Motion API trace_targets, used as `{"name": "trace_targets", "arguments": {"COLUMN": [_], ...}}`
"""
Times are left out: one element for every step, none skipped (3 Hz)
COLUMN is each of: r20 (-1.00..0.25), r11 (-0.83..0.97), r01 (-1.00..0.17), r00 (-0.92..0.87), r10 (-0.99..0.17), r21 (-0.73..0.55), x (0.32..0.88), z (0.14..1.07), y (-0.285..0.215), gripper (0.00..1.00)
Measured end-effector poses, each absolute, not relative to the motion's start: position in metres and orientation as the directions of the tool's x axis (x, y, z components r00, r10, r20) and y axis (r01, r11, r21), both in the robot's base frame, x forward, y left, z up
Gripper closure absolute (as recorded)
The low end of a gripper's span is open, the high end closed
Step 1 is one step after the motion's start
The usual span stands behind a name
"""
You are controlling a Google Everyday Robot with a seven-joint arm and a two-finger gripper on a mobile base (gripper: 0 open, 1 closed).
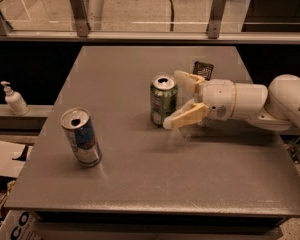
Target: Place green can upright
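The green can (163, 101) stands upright near the middle of the grey table (140, 184), its silver pull-tab top facing up. My gripper (173, 100) reaches in from the right on a white arm (250, 101). It is open, with one cream finger (188, 79) behind the can's right side and the other finger (186, 117) in front of it. The fingers flank the can with a gap showing at the far finger. The can rests on the table by itself.
A slimmer blue-and-silver can (81, 137) stands at the table's front left. A small black object (203, 69) lies behind the gripper. A soap pump bottle (14, 100) sits on a ledge to the left. A glass railing (140, 14) runs along the back.
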State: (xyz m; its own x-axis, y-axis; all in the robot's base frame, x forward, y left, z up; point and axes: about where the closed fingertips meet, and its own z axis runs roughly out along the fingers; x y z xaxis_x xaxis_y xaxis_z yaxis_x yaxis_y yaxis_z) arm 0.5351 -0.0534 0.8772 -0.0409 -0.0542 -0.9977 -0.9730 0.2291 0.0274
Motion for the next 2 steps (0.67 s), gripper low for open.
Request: {"name": "trace_targets", "arguments": {"r20": [-0.997, -0.994], "r11": [0.223, 0.213], "r01": [-0.975, -0.977], "r00": [-0.030, -0.020], "r10": [-0.066, -0.112], "r21": [0.014, -0.005], "x": [0.542, 0.544], "z": [0.886, 0.893], "y": [-0.070, -0.098], "gripper": [0.00, 0.00]}}
